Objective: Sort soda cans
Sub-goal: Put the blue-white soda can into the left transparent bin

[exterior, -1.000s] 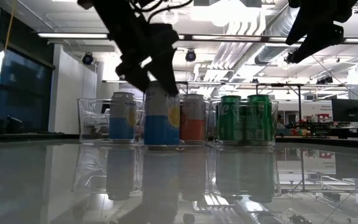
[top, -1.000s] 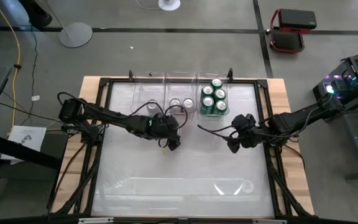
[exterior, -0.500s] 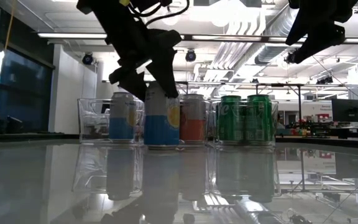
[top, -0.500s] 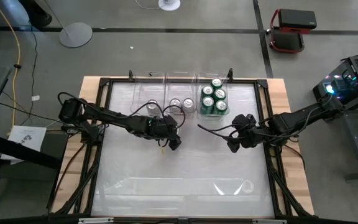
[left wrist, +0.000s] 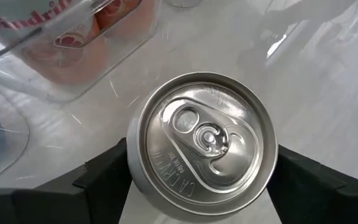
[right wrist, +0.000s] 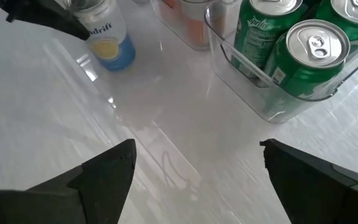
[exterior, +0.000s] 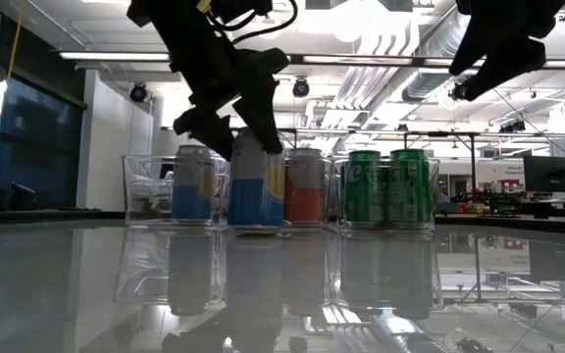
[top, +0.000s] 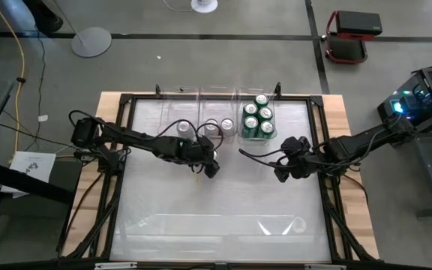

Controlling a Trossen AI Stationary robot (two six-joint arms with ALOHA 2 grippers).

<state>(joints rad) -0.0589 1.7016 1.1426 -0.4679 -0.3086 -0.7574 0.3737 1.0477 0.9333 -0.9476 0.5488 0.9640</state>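
Blue-and-white can [exterior: 256,186] is clamped between the left gripper [exterior: 231,132] fingers [left wrist: 101,180], one on each side just under the rim, silver top showing between them. Can is held upright just in front of the clear bins [top: 172,111], near the orange cans [exterior: 305,188]. Green cans [top: 257,118] are packed in the right-hand bin. Right gripper [right wrist: 194,171] is held wide and empty, raised near the green cans.

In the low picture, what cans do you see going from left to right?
Blue and yellow can in the bin → blue and yellow can held by the left tool → orange can → two green cans.
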